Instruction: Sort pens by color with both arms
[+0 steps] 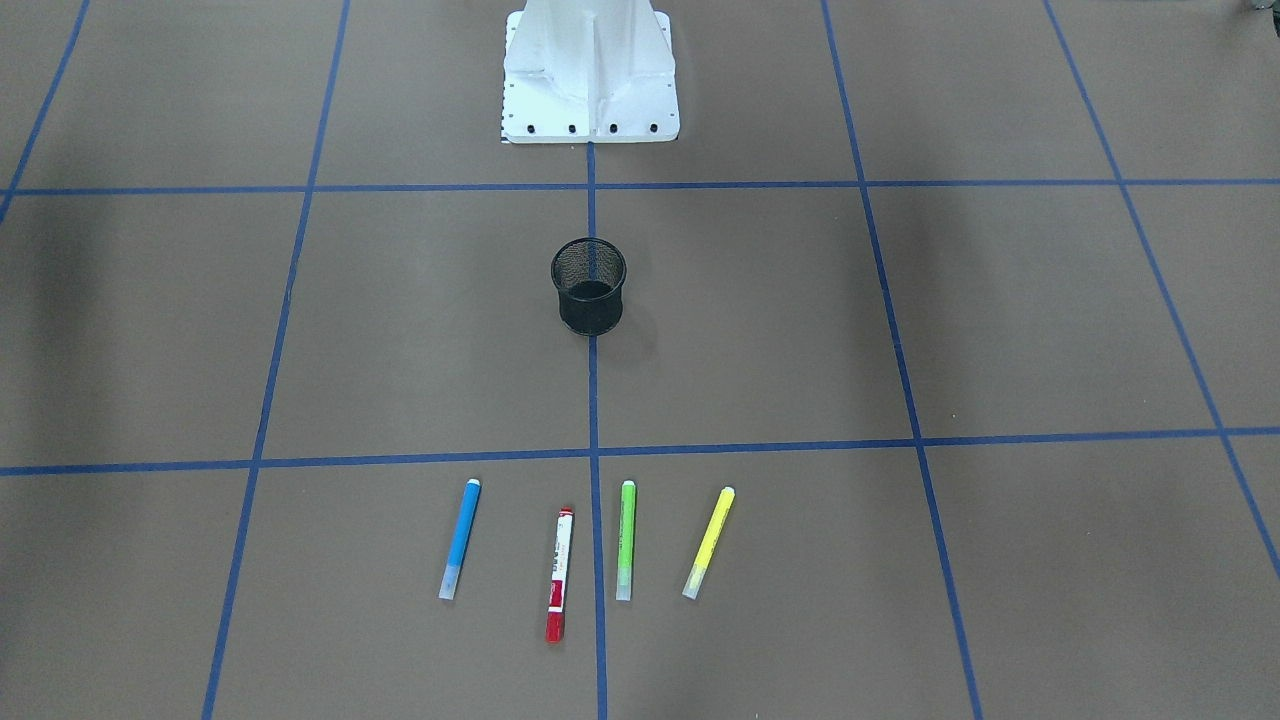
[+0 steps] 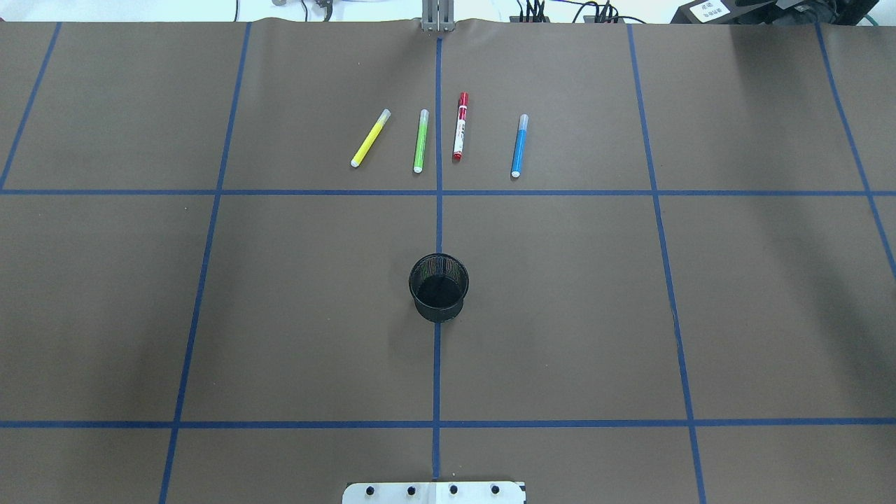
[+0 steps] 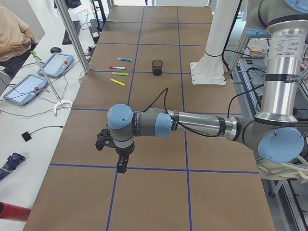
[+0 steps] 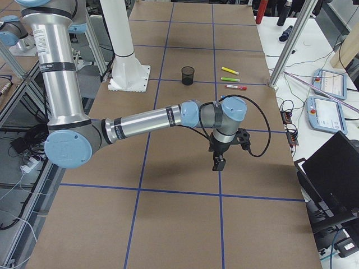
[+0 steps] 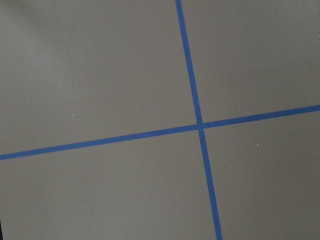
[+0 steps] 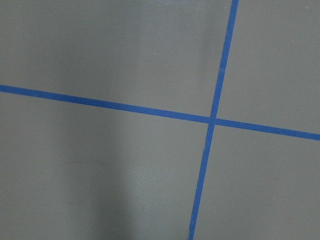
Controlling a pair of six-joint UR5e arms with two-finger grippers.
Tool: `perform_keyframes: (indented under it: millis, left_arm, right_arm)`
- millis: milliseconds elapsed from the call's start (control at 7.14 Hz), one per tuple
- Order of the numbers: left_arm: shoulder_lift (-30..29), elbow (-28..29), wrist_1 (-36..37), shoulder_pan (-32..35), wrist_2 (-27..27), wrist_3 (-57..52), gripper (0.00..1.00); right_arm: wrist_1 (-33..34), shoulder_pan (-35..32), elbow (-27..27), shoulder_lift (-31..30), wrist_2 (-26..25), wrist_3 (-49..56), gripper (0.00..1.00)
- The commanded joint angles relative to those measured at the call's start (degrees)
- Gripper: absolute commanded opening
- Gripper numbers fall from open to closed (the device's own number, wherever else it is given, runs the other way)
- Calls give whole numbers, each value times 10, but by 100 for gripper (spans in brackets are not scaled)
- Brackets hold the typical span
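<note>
Two arms, one cup, four pens, as I logged them from the remote station.

Nearest the robot stood one white pedestal base (image 2: pixel 434 492), bolted at the edge of the brown desk (image 2: pixel 280 280), which was ruled into squares by blue tape lines (image 2: pixel 210 192).

The left arm (image 3: pixel 197 122) reached out level over the desk's left end. Its jaws hung pointing down above the surface, and I could not tell whether they were released or clenched. Its wrist camera gave me only one tape crossing (image 5: pixel 200 125).

The right arm (image 4: pixel 151 120) was posed the same way over the right end. Its jaws were released, and its wrist camera also showed one crossing (image 6: pixel 212 120).

Farther out, one black mesh cup (image 2: pixel 437 311) stood upright on the centre tape line, with no pen in it.

Beyond the next cross line lay the four pens, flat on the desk in one row and all apart from each other:
- One yellow pen (image 2: pixel 370 138) was leftmost and slanted.
- One green pen (image 2: pixel 421 141) lay just left of the centre line.
- One white-bodied pen with red ends (image 2: pixel 460 127) lay just right of the centre line.
- One blue pen (image 2: pixel 519 145) was rightmost.

Farthest off, past the desk's edge, one person (image 3: pixel 9 33) sat at a side table.
</note>
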State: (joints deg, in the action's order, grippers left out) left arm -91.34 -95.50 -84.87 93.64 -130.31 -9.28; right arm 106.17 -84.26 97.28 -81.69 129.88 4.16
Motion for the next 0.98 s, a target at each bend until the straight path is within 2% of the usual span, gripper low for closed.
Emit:
perform_keyframes:
  millis: [0,841]
  left_arm:
    - [13,-9,-4,-3,-4,-4,100]
    - [14,-25,-3,-3,-3,0,100]
  right_arm:
    - [-1,-4,2,-2,-1,1,100]
    - [-1,-3,0,-10,-4,7,100]
